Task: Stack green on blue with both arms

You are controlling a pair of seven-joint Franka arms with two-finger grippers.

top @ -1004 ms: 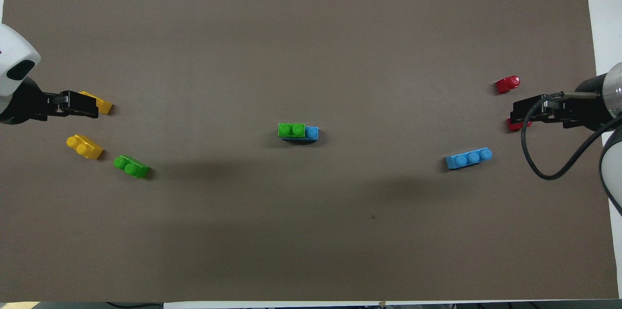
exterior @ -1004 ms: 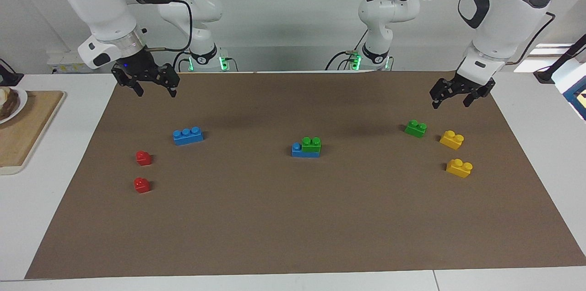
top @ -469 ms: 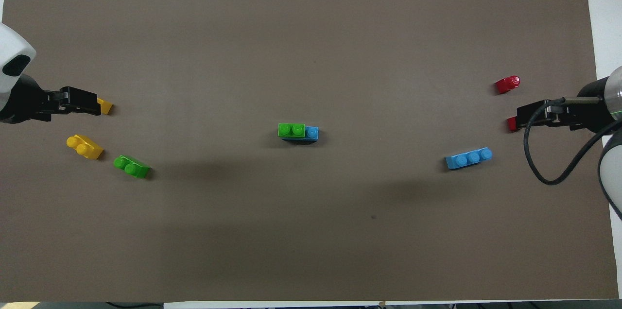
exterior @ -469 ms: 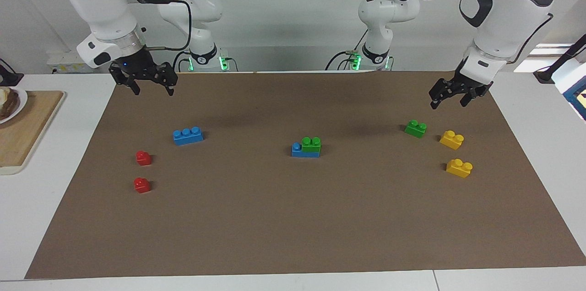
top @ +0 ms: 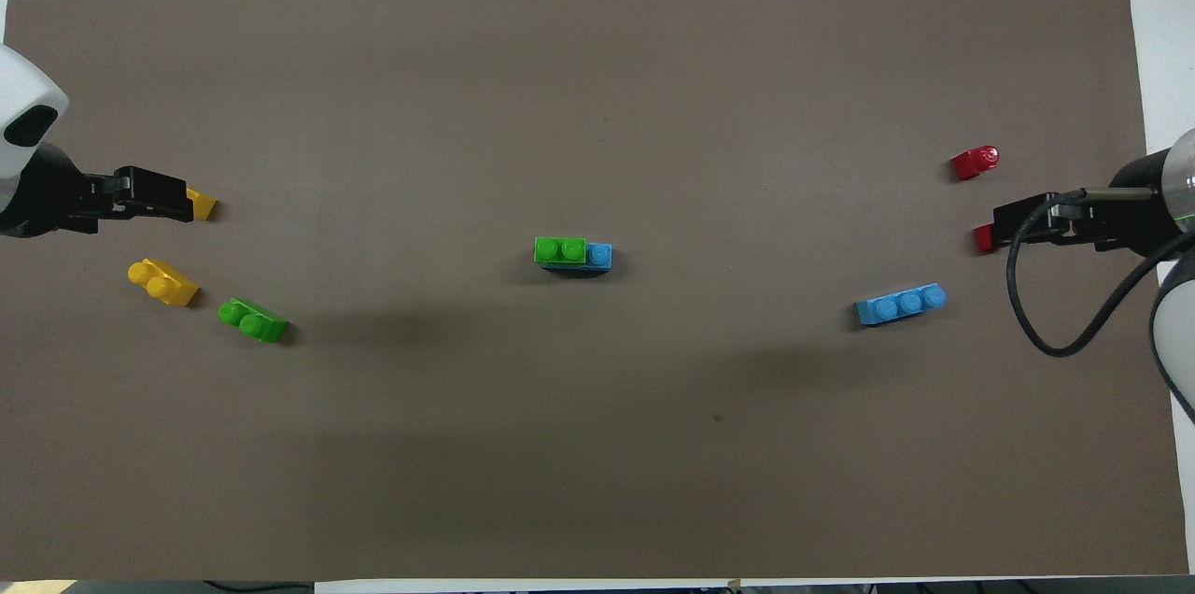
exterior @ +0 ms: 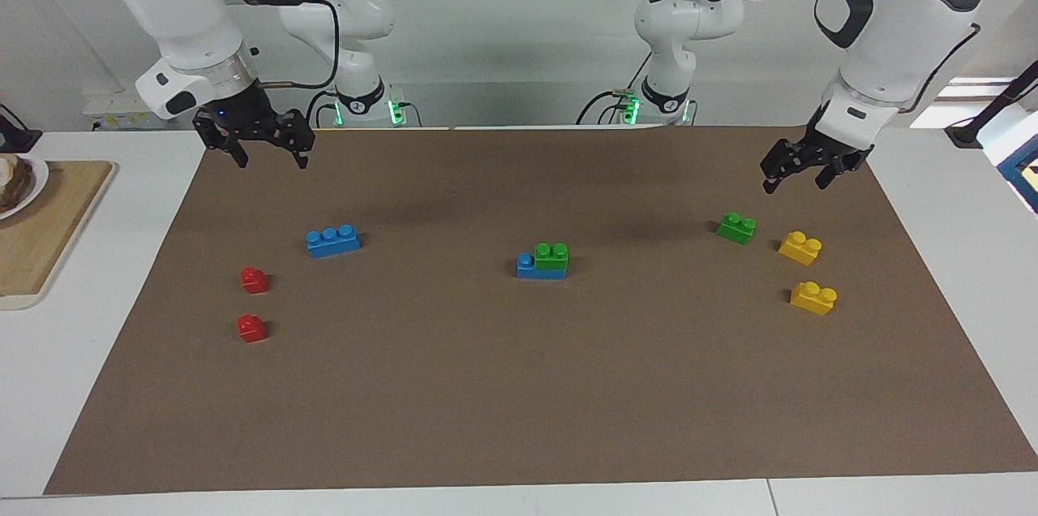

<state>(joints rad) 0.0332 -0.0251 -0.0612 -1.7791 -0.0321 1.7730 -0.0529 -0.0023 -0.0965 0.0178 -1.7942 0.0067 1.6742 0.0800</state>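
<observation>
brown mat (exterior: 519,386): green (exterior: 552,255) stacked on blue (exterior: 541,267) mid-mat, well apart from left gripper (exterior: 797,173) and right gripper (exterior: 266,152), both raised, spread, empty.

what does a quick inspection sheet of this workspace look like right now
surface: brown mat on a white table.
job's things: green brick sits on blue brick mid-mat, one blue stud uncovered; loose green brick toward the left arm's end; loose blue brick toward the right arm's end.
clutter: two yellow bricks; two red bricks.
grippers: left gripper and right gripper raised over the mat's ends, jaws open, empty.
cables: black cable loops along the right arm.
surroundings: wooden board with a plate off the mat.
</observation>
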